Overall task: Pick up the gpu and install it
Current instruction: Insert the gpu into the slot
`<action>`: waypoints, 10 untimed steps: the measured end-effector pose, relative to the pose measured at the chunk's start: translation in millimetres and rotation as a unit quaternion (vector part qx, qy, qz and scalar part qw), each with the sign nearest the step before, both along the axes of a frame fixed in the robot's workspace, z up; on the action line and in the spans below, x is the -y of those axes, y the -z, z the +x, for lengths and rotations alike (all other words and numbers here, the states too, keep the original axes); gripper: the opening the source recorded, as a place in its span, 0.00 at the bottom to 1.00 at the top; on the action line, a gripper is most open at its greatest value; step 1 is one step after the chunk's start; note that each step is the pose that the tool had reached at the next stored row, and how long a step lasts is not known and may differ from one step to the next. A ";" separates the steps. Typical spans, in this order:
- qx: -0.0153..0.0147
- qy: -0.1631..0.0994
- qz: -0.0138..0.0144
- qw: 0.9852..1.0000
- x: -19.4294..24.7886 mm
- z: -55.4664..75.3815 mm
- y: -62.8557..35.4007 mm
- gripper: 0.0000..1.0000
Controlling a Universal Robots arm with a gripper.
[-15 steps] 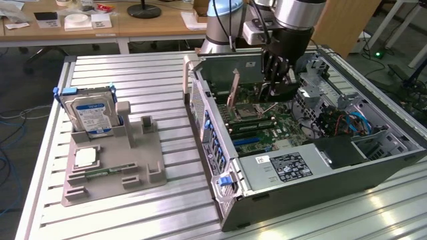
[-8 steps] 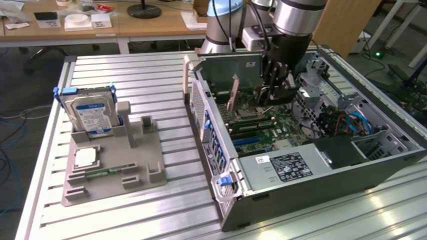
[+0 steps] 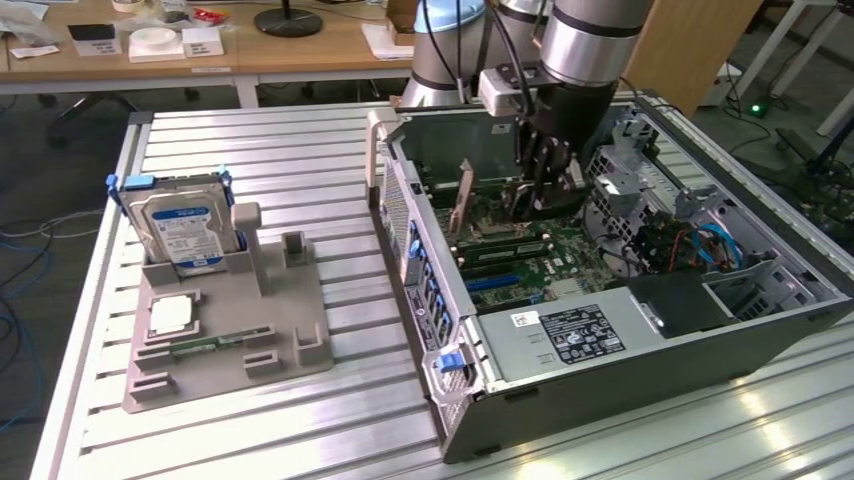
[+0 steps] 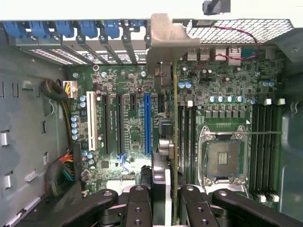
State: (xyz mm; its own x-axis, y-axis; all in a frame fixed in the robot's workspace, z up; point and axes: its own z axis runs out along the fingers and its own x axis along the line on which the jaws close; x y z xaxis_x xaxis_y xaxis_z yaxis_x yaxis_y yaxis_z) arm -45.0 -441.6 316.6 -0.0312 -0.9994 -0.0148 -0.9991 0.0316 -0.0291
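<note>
My gripper reaches down into the open computer case and is shut on the gpu. The gpu is a thin green card that stands on edge over the motherboard. In the wrist view the gpu shows edge-on as a narrow line running away from my gripper. Its silver bracket is still short of the case's rear slot openings. The black fingers press on both sides of the card. I cannot tell whether the card's edge sits in a slot.
A long blue slot and a white slot lie beside the card, and the processor socket lies on its other side. Outside the case, a grey fixture holds a hard drive and a memory stick.
</note>
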 end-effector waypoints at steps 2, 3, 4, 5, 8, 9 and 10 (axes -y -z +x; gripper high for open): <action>0.000 0.000 0.000 1.000 3.1 -0.4 1.7 0.28; 0.000 0.000 0.000 1.000 5.3 -0.5 2.5 0.28; 0.000 0.000 0.000 1.000 7.7 -0.6 3.3 0.28; 0.000 0.000 0.000 1.000 9.2 -0.9 4.2 0.28; 0.000 0.000 0.000 1.000 10.7 -3.5 8.1 0.28; 0.000 0.000 0.000 1.000 11.0 -4.1 9.6 0.28; -0.001 0.000 0.000 1.000 11.2 -4.4 11.4 0.28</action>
State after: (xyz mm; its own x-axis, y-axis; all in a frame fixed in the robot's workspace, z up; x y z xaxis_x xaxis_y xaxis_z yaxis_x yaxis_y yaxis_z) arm -49.4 -452.7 305.2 -0.0306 -0.9994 -0.0148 -0.9991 0.0310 -0.0280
